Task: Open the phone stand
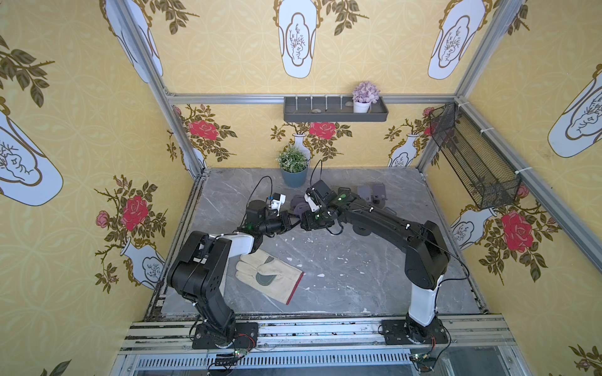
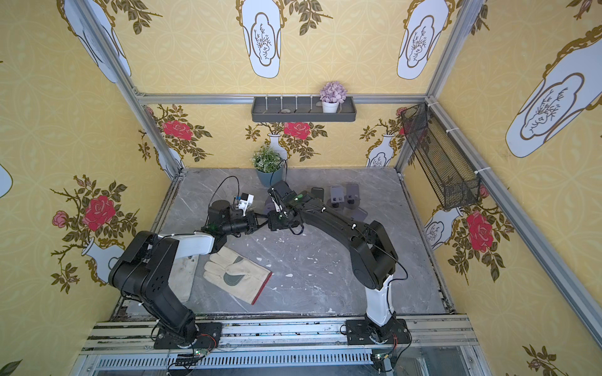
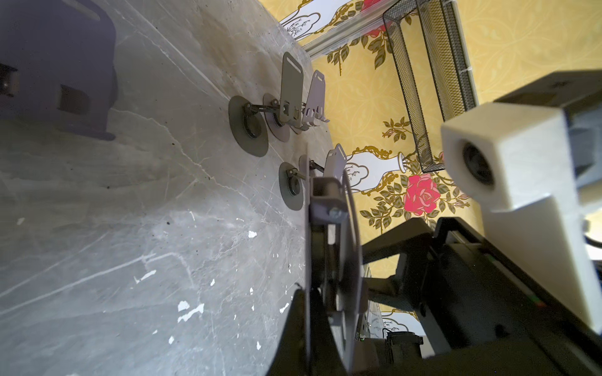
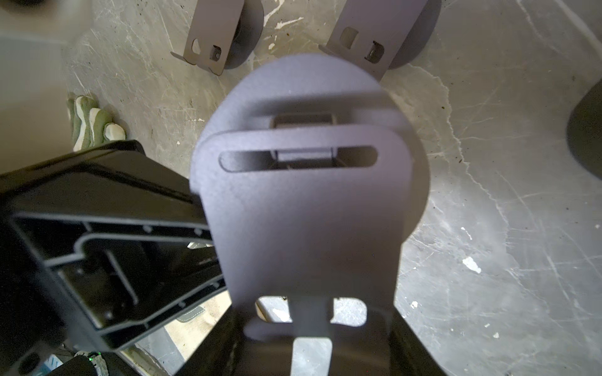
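The phone stand (image 4: pixel 306 221) in my jaws: matt grey, finely grained, probably painted metal. Tabletop (image 4: pixel 488 162): grey marble-look, scratched, chipped white. Glove (image 1: pixel 267 276): cream, leather-like, matt. Basket (image 1: pixel 472 162): black wire mesh.

Blurred phone stand (image 4: pixel 306 211) fills the right wrist view, its lower end cut off by the edge. Two other stands (image 4: pixel 211 32) are cropped at the opposite edge. In both top views the right arm (image 1: pixel 384 221) hides most of the phone stand.

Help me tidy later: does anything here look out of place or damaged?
A work glove lies flat on the table by the left arm, foreign to this task; white chips scar the marble surface.
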You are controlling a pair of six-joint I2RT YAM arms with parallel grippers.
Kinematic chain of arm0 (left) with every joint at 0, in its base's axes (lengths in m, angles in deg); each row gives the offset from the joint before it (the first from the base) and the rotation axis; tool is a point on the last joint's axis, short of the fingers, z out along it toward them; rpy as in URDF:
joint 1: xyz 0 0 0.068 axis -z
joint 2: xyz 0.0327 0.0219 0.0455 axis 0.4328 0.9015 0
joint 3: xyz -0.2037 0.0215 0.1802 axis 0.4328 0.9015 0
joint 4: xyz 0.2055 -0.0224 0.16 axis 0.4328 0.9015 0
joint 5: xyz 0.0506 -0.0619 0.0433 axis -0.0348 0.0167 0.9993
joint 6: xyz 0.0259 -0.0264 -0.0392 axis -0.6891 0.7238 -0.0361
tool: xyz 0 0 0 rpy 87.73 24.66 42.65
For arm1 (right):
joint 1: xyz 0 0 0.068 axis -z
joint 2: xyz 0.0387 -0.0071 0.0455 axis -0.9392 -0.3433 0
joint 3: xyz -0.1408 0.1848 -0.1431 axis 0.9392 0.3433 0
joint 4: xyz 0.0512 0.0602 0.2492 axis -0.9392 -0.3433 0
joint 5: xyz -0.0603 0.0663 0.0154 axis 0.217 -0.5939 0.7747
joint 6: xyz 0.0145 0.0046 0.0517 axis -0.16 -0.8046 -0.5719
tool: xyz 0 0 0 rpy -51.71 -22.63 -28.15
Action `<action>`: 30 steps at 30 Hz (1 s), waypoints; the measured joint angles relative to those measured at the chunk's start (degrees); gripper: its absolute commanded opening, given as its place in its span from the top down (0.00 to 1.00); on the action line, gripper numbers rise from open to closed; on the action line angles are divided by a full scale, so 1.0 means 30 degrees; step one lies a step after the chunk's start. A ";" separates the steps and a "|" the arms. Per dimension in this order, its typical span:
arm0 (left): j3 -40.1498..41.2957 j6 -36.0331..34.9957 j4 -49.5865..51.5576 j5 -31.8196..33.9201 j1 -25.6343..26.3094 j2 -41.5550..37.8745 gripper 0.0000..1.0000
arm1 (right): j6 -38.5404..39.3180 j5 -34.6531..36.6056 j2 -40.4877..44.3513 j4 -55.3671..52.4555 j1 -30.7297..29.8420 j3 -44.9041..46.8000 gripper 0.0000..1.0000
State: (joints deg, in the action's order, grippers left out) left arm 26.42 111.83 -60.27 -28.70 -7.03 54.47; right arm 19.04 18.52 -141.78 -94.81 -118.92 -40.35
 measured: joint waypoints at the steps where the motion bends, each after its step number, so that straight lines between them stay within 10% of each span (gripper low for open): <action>1: -0.0277 -0.0474 0.0721 0.0058 0.0000 -0.0102 1.00 | -0.0029 0.0022 -0.0007 0.0029 0.0007 0.0000 0.46; 14: -0.2055 -0.7067 0.8291 0.2630 0.0073 -0.1770 1.00 | 0.0189 -0.0583 0.0029 0.0051 0.0007 0.0058 0.47; 30: -0.1960 -1.0207 0.9005 0.3978 0.0219 -0.2324 1.00 | 0.1887 0.0007 0.1413 -0.2412 0.0058 -0.1552 0.46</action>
State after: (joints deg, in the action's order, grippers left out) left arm 20.54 81.21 -33.25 -16.77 -6.38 47.50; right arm 24.70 18.55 -137.54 -102.04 -118.74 -45.00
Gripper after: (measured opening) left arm 0.049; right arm 0.568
